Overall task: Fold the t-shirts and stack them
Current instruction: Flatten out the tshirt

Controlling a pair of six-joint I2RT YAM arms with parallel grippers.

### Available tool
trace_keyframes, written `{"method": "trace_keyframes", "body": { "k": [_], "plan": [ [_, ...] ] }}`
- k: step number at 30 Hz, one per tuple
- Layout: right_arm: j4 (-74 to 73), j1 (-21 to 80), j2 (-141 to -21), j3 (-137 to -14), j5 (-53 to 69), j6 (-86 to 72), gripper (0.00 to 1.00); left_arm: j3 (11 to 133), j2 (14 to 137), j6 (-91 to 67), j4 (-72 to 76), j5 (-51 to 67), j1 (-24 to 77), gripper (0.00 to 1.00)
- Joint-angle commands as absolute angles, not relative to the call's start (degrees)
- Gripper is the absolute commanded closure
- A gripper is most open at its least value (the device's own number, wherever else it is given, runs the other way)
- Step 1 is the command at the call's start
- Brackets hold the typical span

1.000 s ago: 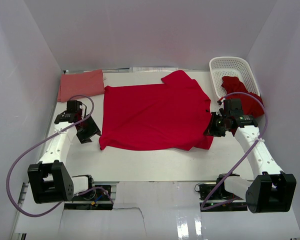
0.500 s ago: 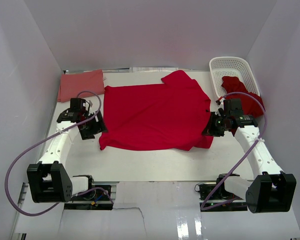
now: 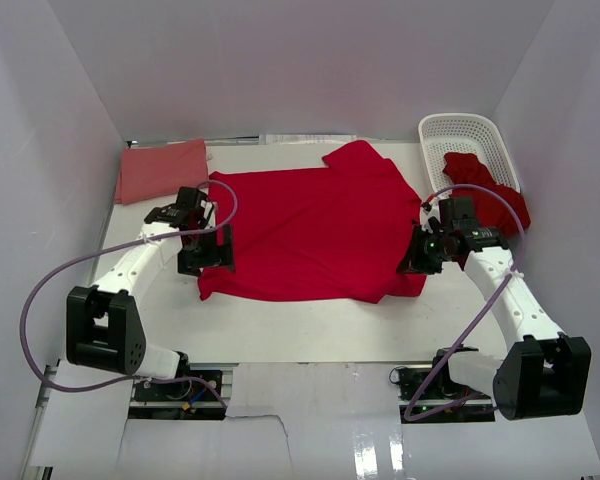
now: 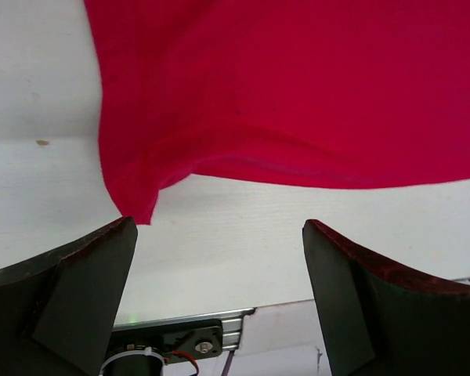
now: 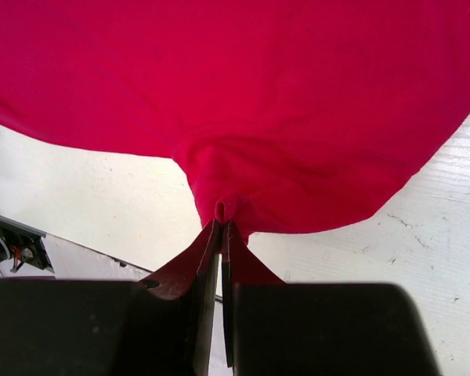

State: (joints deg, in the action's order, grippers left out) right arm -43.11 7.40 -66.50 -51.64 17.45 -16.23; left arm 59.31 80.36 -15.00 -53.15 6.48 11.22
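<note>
- A soft, matte red shirt [image 3: 310, 235] is lying flat on the white table [image 3: 310, 325], its long axis running 9 to 3 o'clock and a sleeve poking toward 12.
- A folded pink shirt [image 3: 162, 170] is sitting at 10 o'clock.
- A crumpled second red shirt [image 3: 485, 195] is spilling from the lattice basket [image 3: 470, 130] at 2.
- The left gripper [image 4: 219, 227] is hovering at the 7 o'clock corner, jaws spread wide, gripping nothing.
- The right gripper [image 5: 222, 227], arm angled inward, is pinching the 4 o'clock corner tight.

White enclosure walls [image 3: 310, 60], white tabletop [image 3: 310, 330], soft even light
</note>
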Motion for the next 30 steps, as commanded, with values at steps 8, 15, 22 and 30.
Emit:
{"method": "trace_keyframes", "body": {
  "k": [8, 15, 22, 30],
  "plan": [
    [-41.7, 8.5, -67.1, -53.4, 19.5, -15.4, 0.92, 66.7, 87.0, -9.8, -57.4, -9.3, 18.8, 0.03],
    [-41.8, 9.0, -67.7, -53.9, 19.9, -15.1, 0.92, 66.4, 91.9, -9.2, -56.1, -6.2, 18.8, 0.13],
    [-41.9, 9.1, -67.5, -53.5, 20.0, -15.1, 0.92, 64.2, 95.2, -8.1, -55.0, 2.8, 19.5, 0.19],
    [-41.8, 9.1, -67.3, -53.4, 20.2, -15.1, 0.92, 63.8, 99.8, -7.7, -55.0, 7.4, 21.1, 0.18]
  ]
}}
